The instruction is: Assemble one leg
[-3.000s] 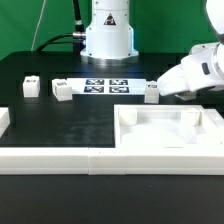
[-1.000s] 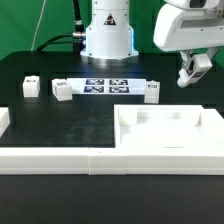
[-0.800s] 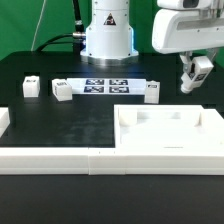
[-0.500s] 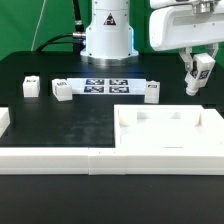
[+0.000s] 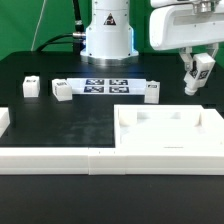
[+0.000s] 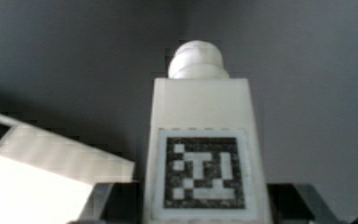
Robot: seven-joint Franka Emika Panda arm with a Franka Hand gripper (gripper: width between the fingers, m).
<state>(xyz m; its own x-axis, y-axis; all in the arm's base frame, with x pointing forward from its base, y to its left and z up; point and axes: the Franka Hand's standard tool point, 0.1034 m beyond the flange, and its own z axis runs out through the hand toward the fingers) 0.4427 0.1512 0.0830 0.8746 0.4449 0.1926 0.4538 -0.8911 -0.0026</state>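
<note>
The base (image 5: 108, 40) is a glossy white rounded column with a warning triangle on its front and a wider white foot. A thin black cable (image 5: 62, 40) meets it on the exterior view's left, and a pale cable (image 5: 79, 11) shows beside its upper part. The wrist housing (image 5: 185, 25) is a white, round-cornered box, shaded grey underneath. The fingers (image 6: 108, 198) are light grey.
</note>
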